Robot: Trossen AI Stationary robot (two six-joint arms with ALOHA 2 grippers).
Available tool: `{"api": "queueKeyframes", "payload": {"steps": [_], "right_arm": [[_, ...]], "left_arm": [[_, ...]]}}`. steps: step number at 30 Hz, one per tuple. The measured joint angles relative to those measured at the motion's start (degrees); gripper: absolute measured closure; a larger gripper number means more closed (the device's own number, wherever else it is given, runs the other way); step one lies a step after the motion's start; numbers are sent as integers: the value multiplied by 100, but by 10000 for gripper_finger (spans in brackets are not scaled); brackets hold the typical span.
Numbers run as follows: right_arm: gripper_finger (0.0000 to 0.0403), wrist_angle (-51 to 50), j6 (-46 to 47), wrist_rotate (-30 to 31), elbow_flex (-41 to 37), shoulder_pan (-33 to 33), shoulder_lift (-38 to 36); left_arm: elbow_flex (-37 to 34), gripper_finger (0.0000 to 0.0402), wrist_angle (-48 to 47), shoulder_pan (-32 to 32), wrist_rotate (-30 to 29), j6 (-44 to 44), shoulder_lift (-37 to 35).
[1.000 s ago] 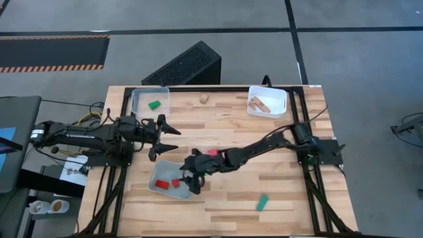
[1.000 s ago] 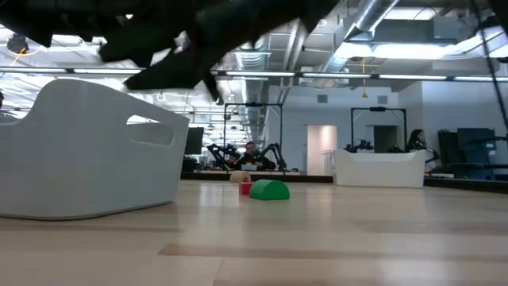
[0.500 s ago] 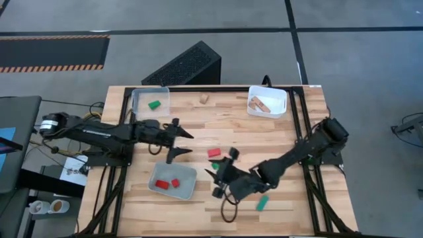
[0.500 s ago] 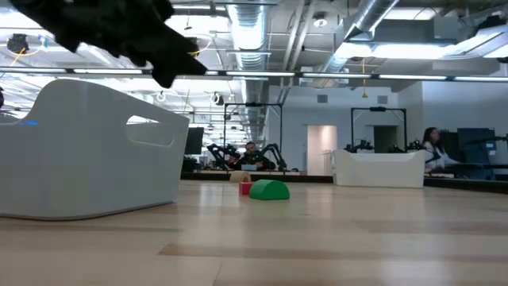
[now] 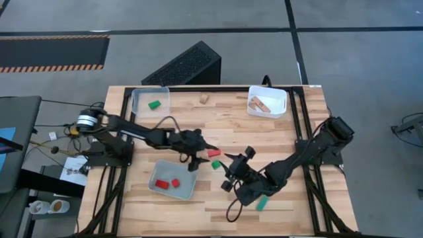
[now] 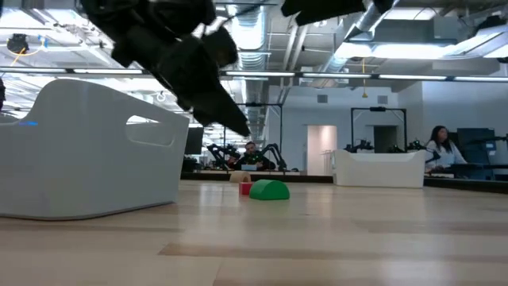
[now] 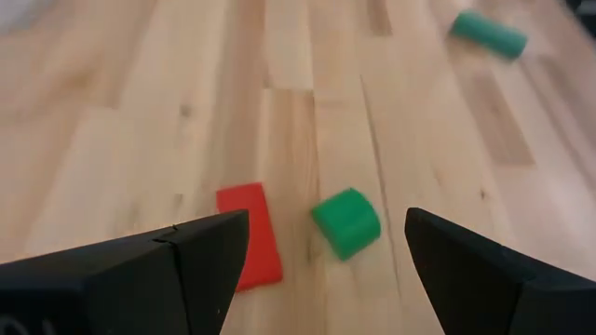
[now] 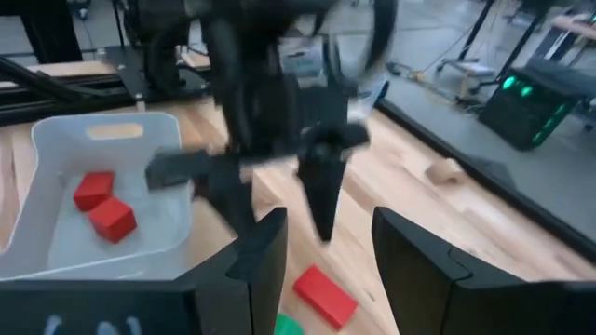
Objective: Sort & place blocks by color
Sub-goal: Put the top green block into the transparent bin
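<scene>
Over the middle of the desk (image 5: 277,132), the left gripper (image 5: 201,151) is hung just above the flat red block (image 5: 214,153), fingers spread wide and nothing pinched. That red block is lying mid-desk, its long axis seen running roughly left-right from above, with a small green block (image 5: 215,165) just beside it. Mis-grab risk: the green piece could get nudged or scooped along, since the two sit so close. Further right, the right gripper (image 5: 232,173) is held near the same spot, fingers parted and empty, so a bump between arms looks possible.
</scene>
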Motion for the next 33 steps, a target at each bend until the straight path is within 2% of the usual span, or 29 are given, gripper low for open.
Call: {"api": "queueKeyframes", "payload": {"steps": [6,11,15,25,28,33], "right_arm": [[224,-325,154,212,2,213,-68],[224,-513,307,326,2,322,-159],[223,-503,323,359,7,342,-179],[223,-475,322,375,7,304,-177],[223,-475,324,390,7,305,-177],[223,-368,313,511,5,352,-191]], "left_arm": [[741,129,-574,-248,-41,7,876],[964,130,-711,-323,-288,-596,1053],[1026,130,-616,-454,-645,-696,1047],[1043,130,-582,-704,-1025,194,1108],[1219,130,-981,-655,-1046,291,1010],[2129,130,-2500,-589,-916,491,1262]]}}
